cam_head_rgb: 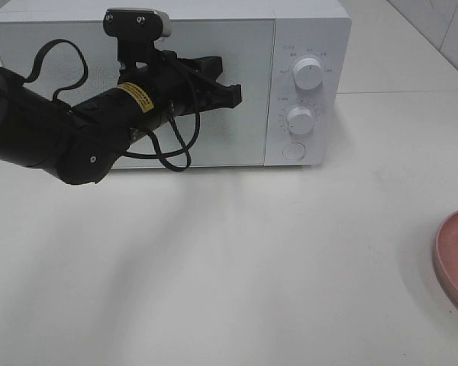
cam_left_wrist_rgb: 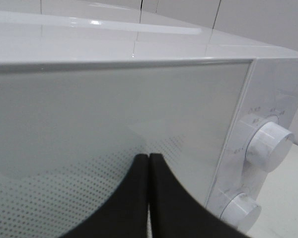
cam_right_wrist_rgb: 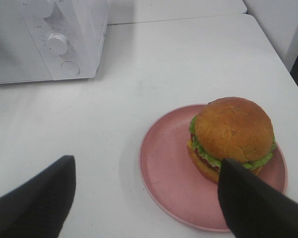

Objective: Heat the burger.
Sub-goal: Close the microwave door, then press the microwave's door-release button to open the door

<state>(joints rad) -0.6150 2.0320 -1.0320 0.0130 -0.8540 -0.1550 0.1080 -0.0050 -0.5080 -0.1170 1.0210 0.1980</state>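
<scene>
The left gripper (cam_left_wrist_rgb: 149, 161) has its two smooth black fingers (cam_left_wrist_rgb: 131, 198) pressed together, holding nothing, just in front of the microwave (cam_head_rgb: 214, 46) door (cam_left_wrist_rgb: 114, 124). The door is pale glass with a fine dotted pattern. The arm carries a yellow label (cam_head_rgb: 135, 95); its writing is too small to read. Beside the door are two round white knobs (cam_head_rgb: 308, 75) with small unreadable marks and one round button (cam_head_rgb: 293, 151).

The right gripper (cam_right_wrist_rgb: 146, 198) has its fingers wide apart, holding nothing. The burger (cam_right_wrist_rgb: 232, 138), with a glossy brown bun and green lettuce, sits on a round pink plate (cam_right_wrist_rgb: 166, 168) on the white table (cam_head_rgb: 252, 267), well apart from the microwave.
</scene>
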